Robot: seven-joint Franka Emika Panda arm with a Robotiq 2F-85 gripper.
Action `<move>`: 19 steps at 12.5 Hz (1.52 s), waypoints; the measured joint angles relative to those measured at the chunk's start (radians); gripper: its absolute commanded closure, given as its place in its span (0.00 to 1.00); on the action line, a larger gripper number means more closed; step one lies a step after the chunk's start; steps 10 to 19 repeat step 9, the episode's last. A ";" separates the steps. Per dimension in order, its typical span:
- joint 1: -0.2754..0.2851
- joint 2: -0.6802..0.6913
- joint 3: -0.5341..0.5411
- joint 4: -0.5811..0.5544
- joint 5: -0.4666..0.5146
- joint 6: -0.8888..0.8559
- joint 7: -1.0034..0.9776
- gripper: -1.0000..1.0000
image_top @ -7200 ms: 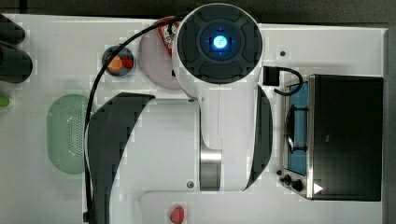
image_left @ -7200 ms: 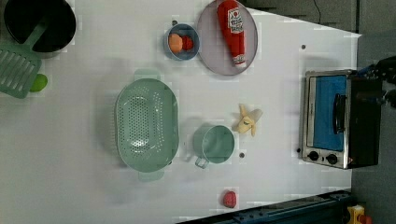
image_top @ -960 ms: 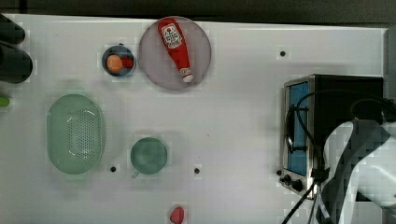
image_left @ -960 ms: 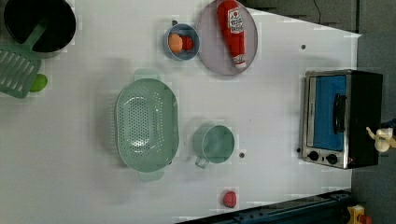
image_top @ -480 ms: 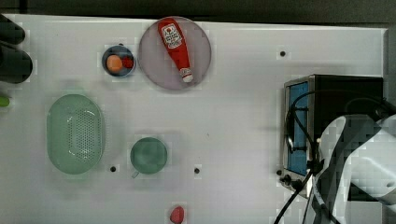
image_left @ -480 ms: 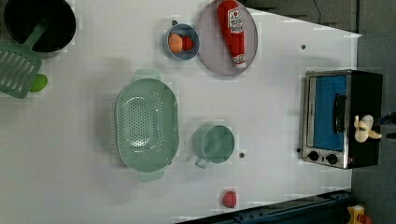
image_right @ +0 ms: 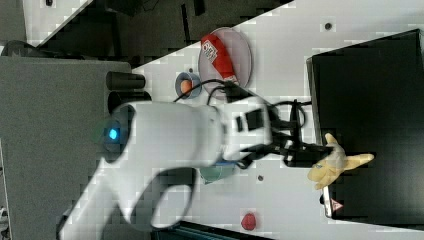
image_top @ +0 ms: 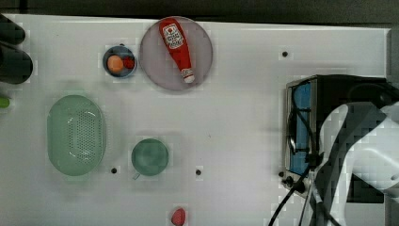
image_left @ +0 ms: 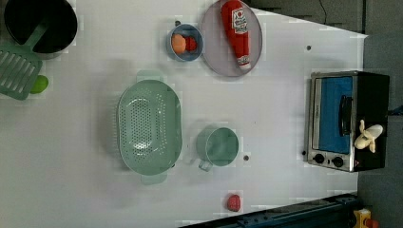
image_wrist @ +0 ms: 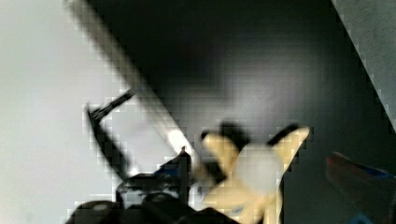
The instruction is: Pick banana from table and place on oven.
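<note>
In the right view, the white arm [image_right: 165,145] reaches from the left across the worktop [image_right: 370,25] to the oven [image_right: 370,125]. Its gripper [image_right: 320,150] has its fingers [image_right: 310,146] wide open by the banana [image_right: 337,162] at the front edge of the oven's black top. The left view shows the banana [image_left: 368,135] over that top, near the knob-end corner.

The oven [image_left: 349,121] has a matt black top, a shiny metal frame and blue-tinted glass.
</note>
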 measured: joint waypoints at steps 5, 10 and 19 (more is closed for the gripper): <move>0.067 -0.170 0.221 0.038 0.009 -0.156 0.201 0.00; 0.162 -0.299 0.418 0.061 0.044 -0.194 0.597 0.00; 0.162 -0.299 0.418 0.061 0.044 -0.194 0.597 0.00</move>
